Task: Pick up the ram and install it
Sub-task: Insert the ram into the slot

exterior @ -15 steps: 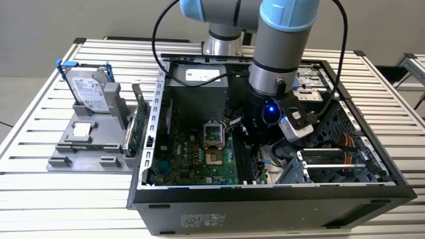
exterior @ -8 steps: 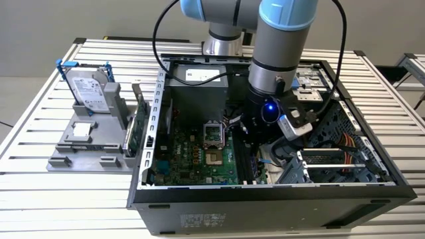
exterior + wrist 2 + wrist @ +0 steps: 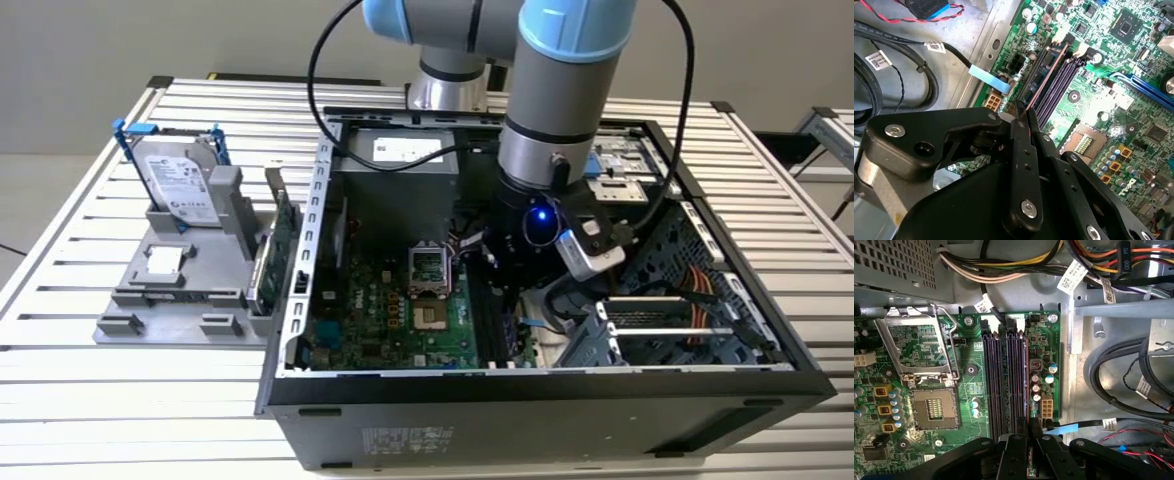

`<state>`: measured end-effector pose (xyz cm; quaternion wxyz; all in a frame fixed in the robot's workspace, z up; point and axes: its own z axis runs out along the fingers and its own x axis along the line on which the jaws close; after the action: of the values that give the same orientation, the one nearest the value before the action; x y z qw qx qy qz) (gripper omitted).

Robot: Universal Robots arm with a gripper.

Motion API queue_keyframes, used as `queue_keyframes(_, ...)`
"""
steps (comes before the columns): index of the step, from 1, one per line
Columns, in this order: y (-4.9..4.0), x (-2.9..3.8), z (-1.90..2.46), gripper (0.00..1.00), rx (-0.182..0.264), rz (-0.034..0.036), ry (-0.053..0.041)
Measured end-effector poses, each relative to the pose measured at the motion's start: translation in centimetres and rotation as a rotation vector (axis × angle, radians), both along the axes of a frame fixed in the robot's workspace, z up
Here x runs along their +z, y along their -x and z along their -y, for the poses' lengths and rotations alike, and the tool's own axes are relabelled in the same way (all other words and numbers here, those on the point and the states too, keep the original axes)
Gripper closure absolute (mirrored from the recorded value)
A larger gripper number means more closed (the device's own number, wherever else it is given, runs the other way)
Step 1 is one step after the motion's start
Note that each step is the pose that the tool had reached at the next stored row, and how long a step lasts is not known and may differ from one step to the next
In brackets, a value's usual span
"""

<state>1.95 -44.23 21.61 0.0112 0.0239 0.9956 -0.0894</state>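
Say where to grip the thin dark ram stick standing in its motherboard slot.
Pinch the flat faces of the thin dark ram stick at its top edge, from above: it stands on edge, its lower edge down among the motherboard slots.

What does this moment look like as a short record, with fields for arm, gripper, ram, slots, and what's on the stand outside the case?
arm: reaching down into the open computer case
gripper: shut on the ram, over the memory slots
ram: thin stick, edge-on, lying along the outermost slot
memory slots: parallel dark slots beside the CPU socket
seating: cannot tell if fully pressed in
stand: holds a hard drive
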Motion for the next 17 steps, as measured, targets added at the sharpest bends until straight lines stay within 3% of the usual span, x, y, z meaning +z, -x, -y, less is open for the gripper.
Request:
queue_keyframes(4,0.00,-0.02,-0.21,1.00,-0.001,0.0001,-0.0001)
queue_keyframes(17,0.00,0.34,-0.19,1.00,-0.001,0.0002,-0.0036)
